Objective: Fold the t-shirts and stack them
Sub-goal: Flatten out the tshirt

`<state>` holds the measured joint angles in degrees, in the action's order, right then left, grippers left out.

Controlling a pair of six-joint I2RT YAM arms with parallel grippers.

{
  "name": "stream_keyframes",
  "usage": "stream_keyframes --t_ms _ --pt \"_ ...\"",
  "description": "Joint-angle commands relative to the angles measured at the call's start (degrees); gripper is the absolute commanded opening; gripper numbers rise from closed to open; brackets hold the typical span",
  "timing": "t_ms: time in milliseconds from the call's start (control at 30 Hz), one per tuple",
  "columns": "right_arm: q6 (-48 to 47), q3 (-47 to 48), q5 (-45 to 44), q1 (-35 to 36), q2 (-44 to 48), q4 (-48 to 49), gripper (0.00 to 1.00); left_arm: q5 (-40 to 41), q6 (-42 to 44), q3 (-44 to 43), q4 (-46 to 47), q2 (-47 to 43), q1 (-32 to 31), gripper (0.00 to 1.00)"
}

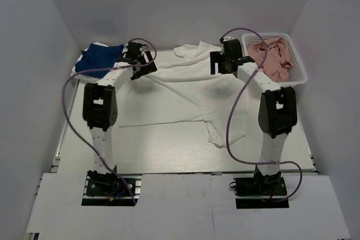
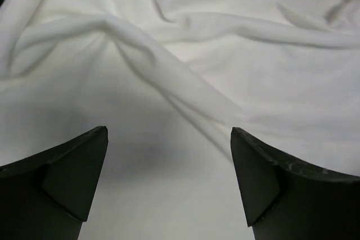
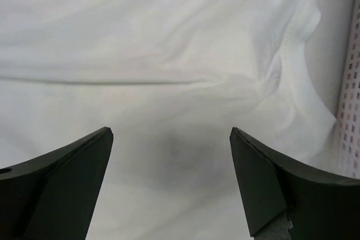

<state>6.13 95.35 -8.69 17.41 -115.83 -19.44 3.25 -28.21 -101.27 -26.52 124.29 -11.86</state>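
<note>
While the rumpled white cloth t-shirt [image 1: 169, 94] lies unfolded, left gripper [image 2: 169, 133] and right gripper [image 3: 170, 132] hang wide apart, its fold not yet begun.

A robotics lab test cell is shown.
Two arms, a left arm [image 1: 100, 105] and a right arm [image 1: 277, 111], are bolted down at the near edge of a white table [image 1: 169, 153]. They are fed by exposed purple cables [image 1: 229, 122] and closed in by plain white panels [image 1: 28, 111]. T-shirts [image 1: 185, 91] and a basket [image 1: 301, 77] are laid out on the table.
</note>
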Motion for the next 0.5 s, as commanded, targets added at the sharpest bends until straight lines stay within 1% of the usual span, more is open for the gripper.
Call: stream_keyframes --t_ms 0,33,67,100,133,167,200,233,267,300,333,367,467 --pt "-2.44 -11.51 1.39 5.59 13.68 4.33 0.90 0.34 -2.19 13.48 1.11 -19.58 -0.62 1.00" --pt "-1.74 -14.20 3.13 6.66 15.70 3.98 0.90 0.97 -3.33 17.82 1.12 -23.27 -0.62 1.00" --pt "0.26 -17.01 3.50 8.85 21.03 4.58 0.90 0.97 -6.04 26.57 1.73 -26.78 -0.62 1.00" --pt "1.16 -24.96 5.33 11.13 22.65 4.85 0.90 1.58 -7.20 30.92 2.52 -34.04 -0.62 1.00" --pt "2.56 -27.39 7.78 12.29 26.67 5.63 0.90 2.20 -9.39 39.05 3.66 -37.59 -0.62 1.00" --pt "3.96 -32.98 10.42 14.82 27.84 5.64 0.90 2.73 -10.72 42.79 3.67 -44.24 -0.62 1.00" --pt "4.67 -34.78 11.32 17.20 28.46 5.82 0.90 3.34 -12.21 46.13 3.67 -47.27 -0.62 1.00" --pt "6.33 -36.27 12.98 19.48 29.86 7.47 0.90 4.13 -13.70 52.52 4.72 -50.43 -0.62 1.00" --pt "7.74 -39.07 12.99 20.64 30.31 7.14 0.90 4.14 -15.63 55.71 5.60 -53.25 -0.62 1.00" --pt "9.23 -39.71 10.82 21.78 30.57 6.62 0.90 4.14 -16.26 58.53 6.30 -55.97 -0.62 1.00" --pt "9.86 -40.15 7.23 25.10 29.97 3.91 0.90 4.14 -17.22 63.08 6.31 -60.78 -0.62 1.00" --pt "10.21 -41.11 5.72 25.91 29.27 3.02 0.90 4.14 -17.84 65.04 6.31 -62.92 -0.62 1.00" --pt "14.15 -42.52 -5.60 29.34 26.55 -0.41 0.90 4.75 -18.38 69.71 4.47 -68.63 -0.10 1.00"
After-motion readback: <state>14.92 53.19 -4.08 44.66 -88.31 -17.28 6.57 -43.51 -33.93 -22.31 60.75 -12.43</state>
